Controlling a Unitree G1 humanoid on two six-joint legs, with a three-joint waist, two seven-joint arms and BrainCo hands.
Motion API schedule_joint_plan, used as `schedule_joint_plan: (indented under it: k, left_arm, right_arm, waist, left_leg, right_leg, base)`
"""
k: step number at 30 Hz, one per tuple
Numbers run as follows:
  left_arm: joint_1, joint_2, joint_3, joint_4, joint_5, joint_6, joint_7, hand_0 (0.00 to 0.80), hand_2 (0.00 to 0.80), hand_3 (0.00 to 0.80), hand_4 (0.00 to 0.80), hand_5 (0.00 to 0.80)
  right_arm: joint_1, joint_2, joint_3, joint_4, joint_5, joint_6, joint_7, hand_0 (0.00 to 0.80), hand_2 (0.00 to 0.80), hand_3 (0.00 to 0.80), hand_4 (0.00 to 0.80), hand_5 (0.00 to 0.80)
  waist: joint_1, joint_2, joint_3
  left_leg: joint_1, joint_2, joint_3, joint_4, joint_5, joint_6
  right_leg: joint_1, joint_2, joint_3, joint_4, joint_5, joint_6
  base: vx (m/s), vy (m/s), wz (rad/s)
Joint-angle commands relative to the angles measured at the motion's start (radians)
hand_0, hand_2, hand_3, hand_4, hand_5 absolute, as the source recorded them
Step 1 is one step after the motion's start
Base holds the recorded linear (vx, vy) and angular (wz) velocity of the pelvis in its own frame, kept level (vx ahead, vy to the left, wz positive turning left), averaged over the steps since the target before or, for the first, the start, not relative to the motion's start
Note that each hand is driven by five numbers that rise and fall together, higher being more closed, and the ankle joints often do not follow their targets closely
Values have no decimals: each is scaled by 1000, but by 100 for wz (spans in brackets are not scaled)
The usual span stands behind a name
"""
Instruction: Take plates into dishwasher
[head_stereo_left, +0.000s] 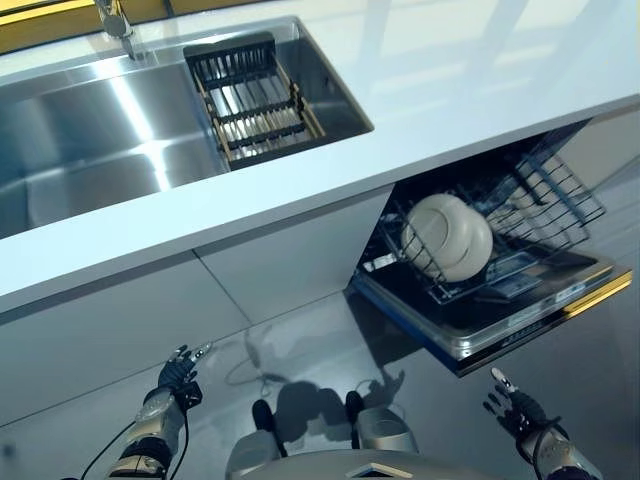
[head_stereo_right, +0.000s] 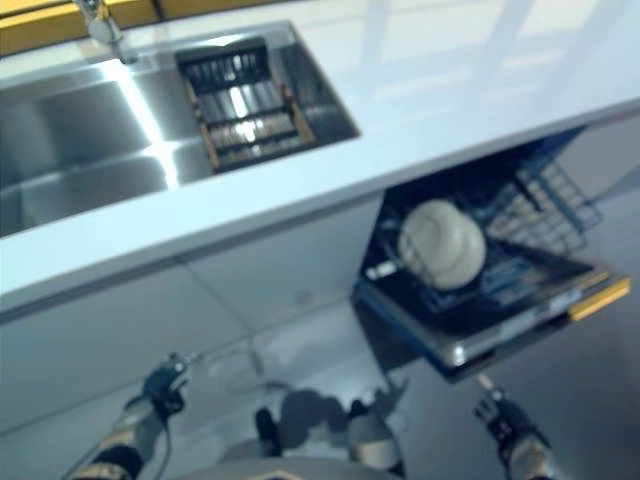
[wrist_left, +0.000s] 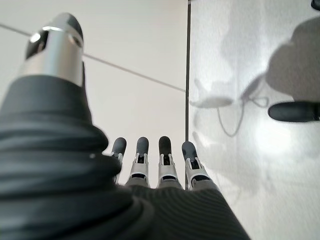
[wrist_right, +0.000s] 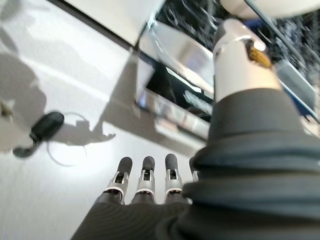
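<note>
Two round, cream-white plates (head_stereo_left: 447, 236) stand on edge, close together, in the dishwasher's lower rack (head_stereo_left: 520, 215), a dark wire basket with blue-tinted tines, at about two o'clock from where I stand. That rack is pulled out over the open dishwasher door (head_stereo_left: 500, 310), a flat glossy dark panel with a yellow strip along its outer edge.

My left hand (head_stereo_left: 180, 372) hangs low at about seven o'clock, fingers (wrist_left: 142, 150) straight and relaxed, holding nothing, over the smooth pale grey floor (wrist_left: 250, 100) in front of the flat white cabinet fronts (head_stereo_left: 150, 310). My right hand (head_stereo_left: 512, 400) hangs at about five o'clock, just below the door's edge and apart from it, its fingers (wrist_right: 145, 167) also straight and empty; its wrist view shows the door's shiny rim and the rim of a plate beyond my thumb (wrist_right: 240, 55).

Above, at twelve o'clock, the smooth white countertop (head_stereo_left: 450, 80) carries a brushed steel sink (head_stereo_left: 90, 130) with a rectangular basin. A dark slatted drainer basket (head_stereo_left: 250, 100) sits in the sink's right end, and the base of a steel tap (head_stereo_left: 115, 25) rises behind it.
</note>
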Motion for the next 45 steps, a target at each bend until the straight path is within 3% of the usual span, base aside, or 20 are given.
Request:
schedule_joint_plan:
  k: [1, 8, 21, 28, 38, 45]
  left_arm:
    - [-56, -8, -14, -32, -46, -35, 4, 0, 0, 0, 0, 0]
    - [-49, -37, -34, -44, -77, -54, 10, 0, 0, 0, 0, 0]
    - [-21, -49, -57, -107, -135, -67, 16, 0, 0, 0, 0, 0]
    - [-6, -56, -71, -120, -138, -61, 16, 0, 0, 0, 0, 0]
    - [7, -51, -88, -128, -153, -66, 16, 0, 0, 0, 0, 0]
    - [32, -33, -70, -134, -131, -48, 28, 0, 0, 0, 0, 0]
  right_arm:
    - [-53, -6, 15, -59, 59, -74, -14, 0, 0, 0, 0, 0]
    - [-98, -25, 33, -22, 55, -118, 39, 0, 0, 0, 0, 0]
    - [-224, -125, 48, -126, 64, -91, -32, 0, 0, 0, 0, 0]
    - [-275, -176, 39, -192, 64, -91, -77, 0, 0, 0, 0, 0]
    - [-375, -253, 33, -270, 40, -82, -132, 0, 0, 0, 0, 0]
    - [-388, -335, -19, -362, 14, -50, -143, 0, 0, 0, 0, 0]
  waist:
    - [29, 0, 51]
    - [44, 28, 109]
    - [71, 101, 167]
    - [82, 122, 174]
    - [91, 117, 167]
    - [101, 67, 122]
  left_leg:
    - [-49, -29, -22, 188, -132, 69]
    - [-95, -34, -38, 288, -165, 67]
    - [-124, -65, -68, 282, -135, 56]
    - [-120, -74, -76, 276, -127, 54]
    - [-94, -69, -73, 240, -117, 49]
    - [-46, -55, -74, 210, -128, 49]
  right_leg:
    - [-132, 9, -56, 171, 11, -34]
    - [-169, -26, -90, 274, -33, -61]
    - [-222, -61, -109, 332, -55, -74]
    - [-215, -74, -114, 335, -58, -74]
    - [-184, -66, -104, 296, -45, -67]
    - [-114, -47, -105, 243, -41, -60]
  base:
    - [-93, 20, 15]
    - [-53, 45, 6]
    - [-44, 56, 6]
    - [-5, 28, 6]
    - [-3, 3, -6]
    - [36, -49, 1]
